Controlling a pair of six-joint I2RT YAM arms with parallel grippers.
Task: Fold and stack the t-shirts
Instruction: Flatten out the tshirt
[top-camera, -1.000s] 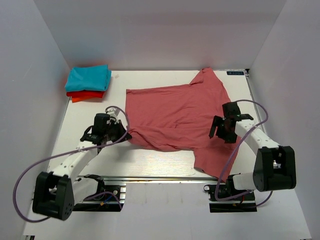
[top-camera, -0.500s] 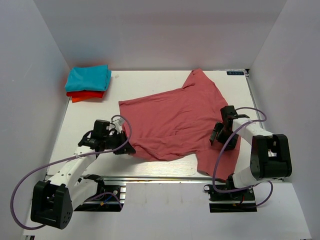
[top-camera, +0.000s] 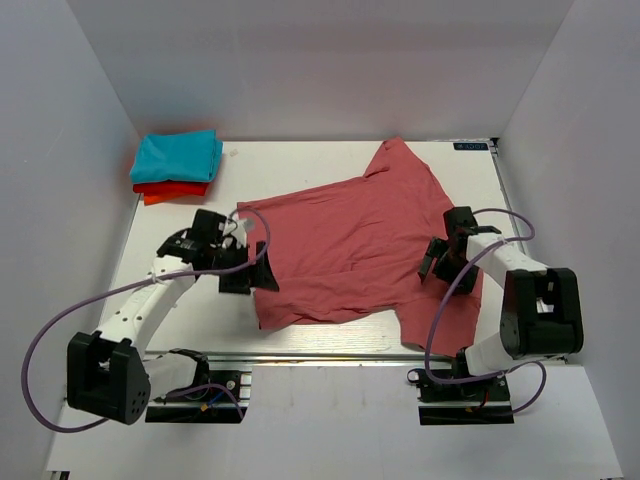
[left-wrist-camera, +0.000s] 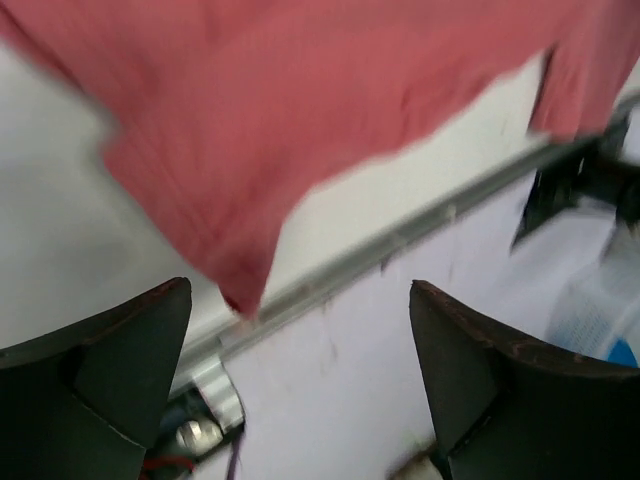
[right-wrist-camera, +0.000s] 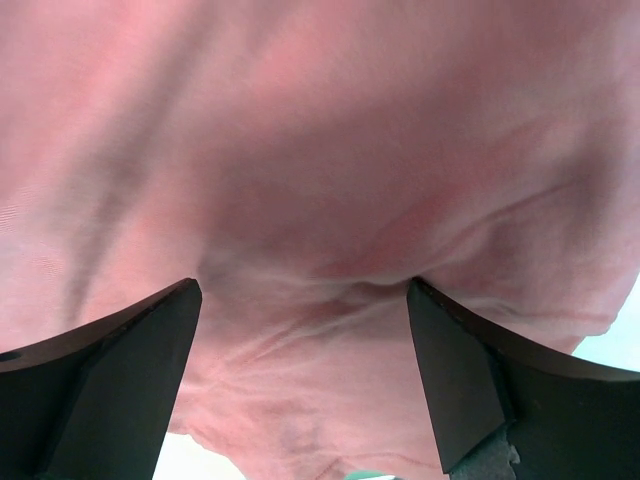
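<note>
A large salmon-pink t-shirt (top-camera: 350, 240) lies spread, wrinkled and askew, over the middle and right of the white table (top-camera: 200, 320). At the far left a folded turquoise t-shirt (top-camera: 178, 155) rests on a folded orange-red one (top-camera: 165, 192). My left gripper (top-camera: 252, 274) hovers at the pink shirt's left edge, open. In the left wrist view the left gripper (left-wrist-camera: 300, 300) holds nothing, and the shirt's near corner (left-wrist-camera: 240, 285) hangs just ahead of it. My right gripper (top-camera: 437, 262) stands open over the shirt's right side. Pink cloth (right-wrist-camera: 320, 200) fills the right wrist view between the open right gripper (right-wrist-camera: 300, 295).
White walls close in the table on the left, back and right. An aluminium rail (top-camera: 300, 355) runs along the near edge, also in the left wrist view (left-wrist-camera: 400, 235). Purple cables (top-camera: 60, 340) loop from both arms. A small black label (top-camera: 470, 146) sits at the far right corner.
The left gripper dragged the pink shirt's left corner toward the near edge, then opened and let it go. It now sits a little higher. The right gripper opened slightly wider.
</note>
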